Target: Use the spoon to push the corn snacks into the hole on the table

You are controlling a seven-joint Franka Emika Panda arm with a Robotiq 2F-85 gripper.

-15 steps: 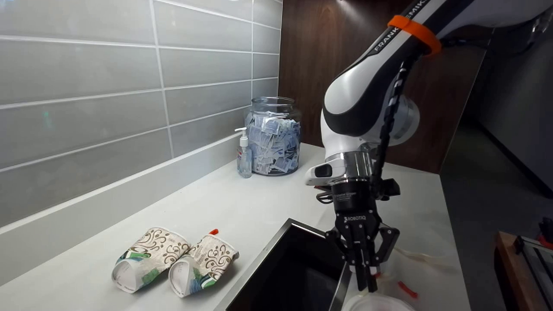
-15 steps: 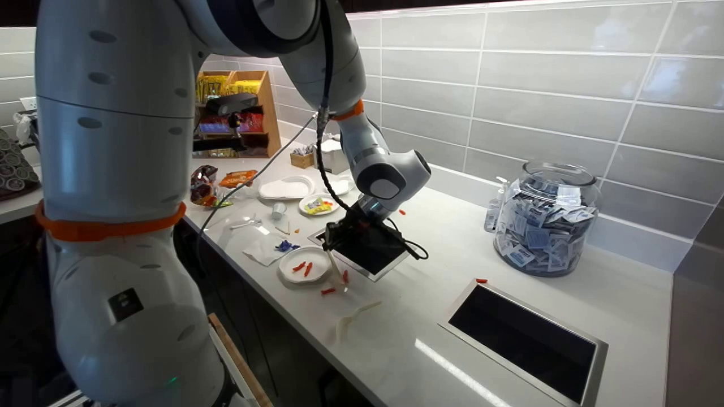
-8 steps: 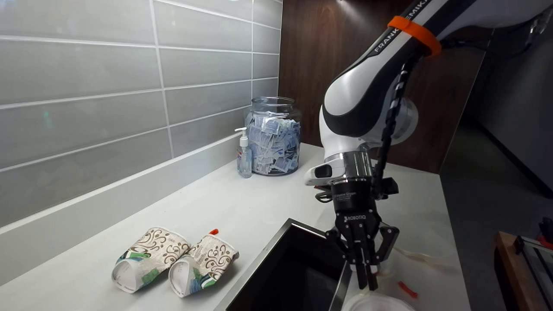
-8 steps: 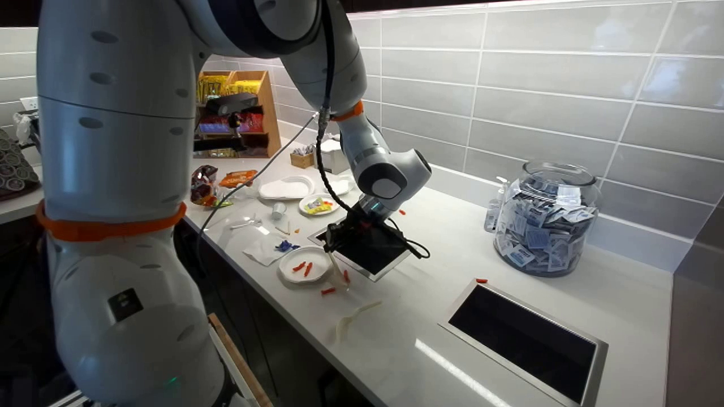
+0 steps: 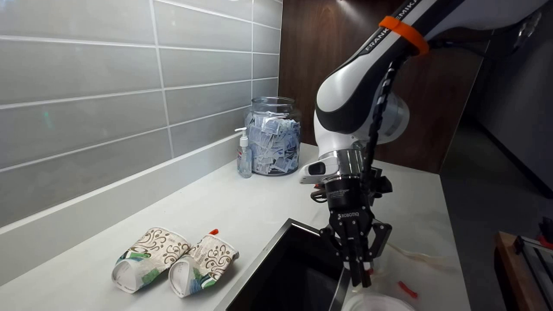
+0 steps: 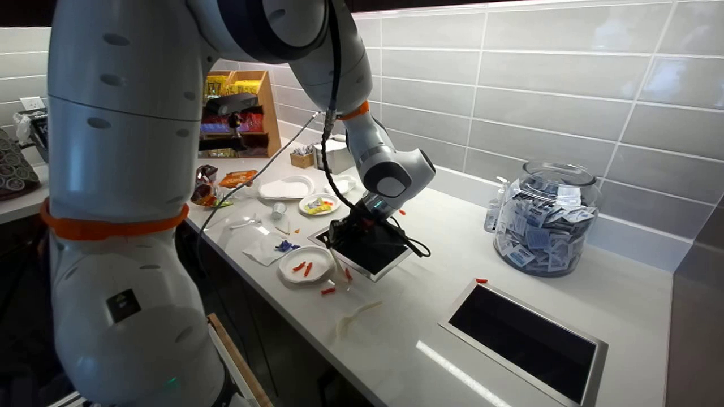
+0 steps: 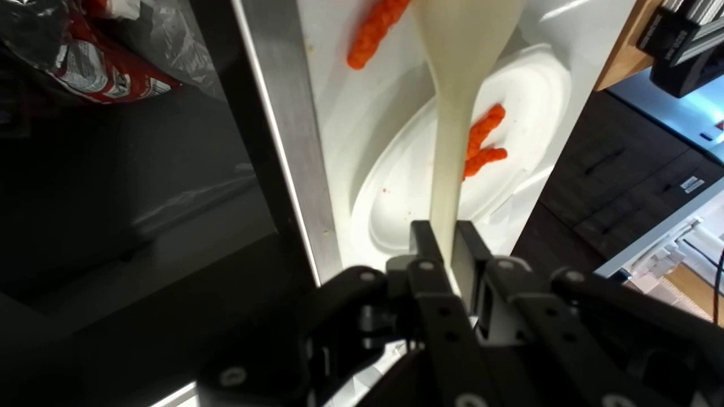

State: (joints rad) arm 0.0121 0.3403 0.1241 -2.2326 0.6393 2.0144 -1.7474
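My gripper [image 7: 444,232] is shut on the handle of the pale cream spoon [image 7: 449,135]. The spoon's bowl runs off the top of the wrist view; its shaft also shows in an exterior view [image 6: 340,265], slanting down to the counter. An orange-red corn snack [image 7: 370,39] lies between the bowl and the metal rim [image 7: 300,107] of the dark hole [image 6: 370,249]. I cannot tell whether the bowl touches it. Another corn snack [image 6: 328,291] lies nearby. Two more lie on a white plate [image 6: 288,277]. In an exterior view my gripper [image 5: 360,283] is beside the hole.
A second pale spoon [image 6: 348,323] lies on the counter. A second dark hole [image 6: 526,339] has a snack [image 6: 481,280] at its corner. Two patterned cups or bags [image 5: 151,255] lie beyond the hole. A glass jar [image 5: 274,138] and a pump bottle [image 5: 244,157] stand by the wall.
My gripper and the held spoon have moved slightly toward the hole, mostly in the last half second. The snack at the hole's edge has shifted slightly toward the rim.
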